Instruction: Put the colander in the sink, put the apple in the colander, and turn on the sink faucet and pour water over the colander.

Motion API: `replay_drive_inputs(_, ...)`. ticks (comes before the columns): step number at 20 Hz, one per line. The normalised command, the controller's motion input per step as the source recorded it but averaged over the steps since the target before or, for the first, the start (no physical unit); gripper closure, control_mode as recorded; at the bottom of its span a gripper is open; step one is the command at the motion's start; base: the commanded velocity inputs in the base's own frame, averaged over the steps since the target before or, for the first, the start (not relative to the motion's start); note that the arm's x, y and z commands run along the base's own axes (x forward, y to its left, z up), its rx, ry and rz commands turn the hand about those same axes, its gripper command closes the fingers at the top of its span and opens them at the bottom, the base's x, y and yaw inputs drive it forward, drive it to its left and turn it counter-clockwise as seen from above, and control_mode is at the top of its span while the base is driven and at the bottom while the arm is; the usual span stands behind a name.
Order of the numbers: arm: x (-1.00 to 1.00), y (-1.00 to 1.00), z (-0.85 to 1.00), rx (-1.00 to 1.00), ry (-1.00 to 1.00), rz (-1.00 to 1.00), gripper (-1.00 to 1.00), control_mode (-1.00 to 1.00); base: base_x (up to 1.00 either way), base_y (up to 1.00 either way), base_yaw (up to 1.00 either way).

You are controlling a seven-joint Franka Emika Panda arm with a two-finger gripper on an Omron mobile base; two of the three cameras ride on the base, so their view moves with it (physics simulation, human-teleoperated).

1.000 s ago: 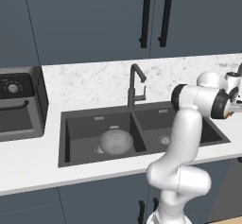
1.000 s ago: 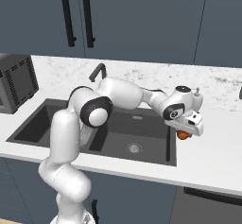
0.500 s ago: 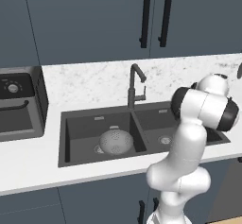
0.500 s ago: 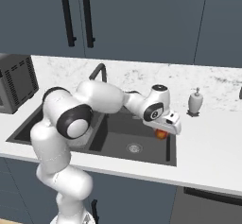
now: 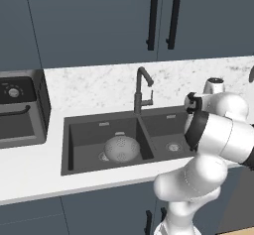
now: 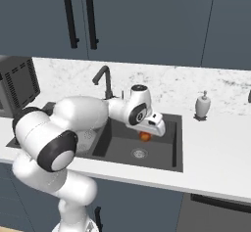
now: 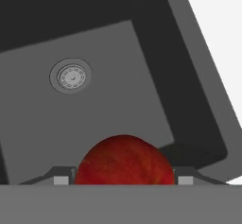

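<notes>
One red apple (image 7: 124, 160) sits clamped in the gripper (image 6: 145, 135) above the sink's (image 5: 74, 130) right basin, colander (image 5: 122, 148) in the left.

Even soft rendered light, faint shadows, no glare, slightly coarse.

The colander (image 5: 122, 147) sits in the sink's (image 5: 74, 142) left basin, the apple (image 6: 145, 136) above the right

Claw (image 6: 145, 136) carrying apple (image 7: 124, 160) swung leftward from counter edge, now above sink's (image 6: 175, 143) right basin
</notes>
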Motion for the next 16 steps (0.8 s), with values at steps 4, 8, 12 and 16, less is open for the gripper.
replay_drive_inputs(4, -0.02, 0.97, 0.16, 0.00, 0.01, 0.08, 1.00, -1.00, 0.00, 0.00, 0.00)
replay_drive_inputs(8, 0.00, 1.00, 0.10, 0.00, 0.11, 0.15, 1.00, -1.00, 0.00, 0.00, 0.00)
replay_drive_inputs(12, -0.01, 1.00, 0.10, 0.00, 0.06, 0.14, 1.00, -1.00, 0.00, 0.00, 0.00)
replay_drive_inputs(16, -0.05, 0.99, 0.11, 0.01, 0.02, 0.11, 1.00, -1.00, 0.00, 0.00, 0.00)
